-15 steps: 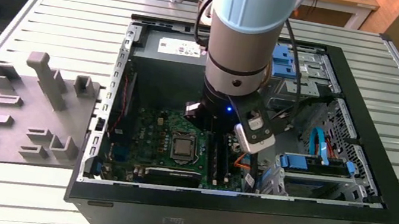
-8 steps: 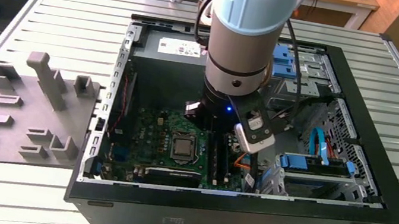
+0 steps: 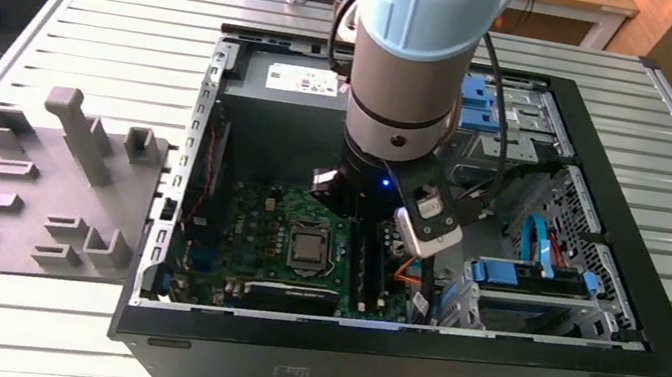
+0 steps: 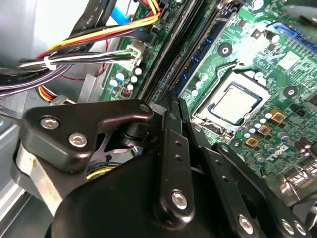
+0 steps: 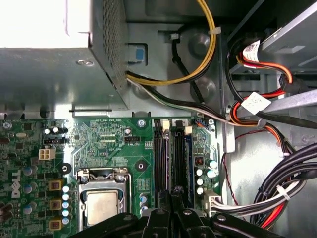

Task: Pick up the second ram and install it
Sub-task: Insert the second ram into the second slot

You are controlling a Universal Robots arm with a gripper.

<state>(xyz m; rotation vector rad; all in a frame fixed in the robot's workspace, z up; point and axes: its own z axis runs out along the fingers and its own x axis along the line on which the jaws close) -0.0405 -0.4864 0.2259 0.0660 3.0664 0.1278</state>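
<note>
- The gripper (image 5: 173, 197) is cut off at the frame edge in the first wrist view, and in the second wrist view (image 4: 174, 99) much is covered by its black linkages. It is clenched, but whether it is grasping a module cannot be told.
- The second ram cannot be singled out with certainty. The long dark memory slots (image 5: 171, 148) are seen directly under the gripper's tip, and whether a stick sits in any of them cannot be told.
- In the exterior view the arm (image 3: 408, 78) is seen reaching down into the open computer case (image 3: 388, 369). The slot area of the motherboard (image 3: 248, 235) is partly hidden behind the wrist.
- Little room is left around the slots. The processor socket (image 5: 101, 203) is set just beside them on one side, and the bundled cables (image 5: 277, 198) are gathered near the other. The power supply (image 5: 49, 59) is placed beyond the slot ends.
- A grey fixture tray (image 3: 39, 192) is laid on the slatted table (image 3: 132, 25) at the exterior view's left of the case, well apart from the arm. Nothing is seen in its pockets.
</note>
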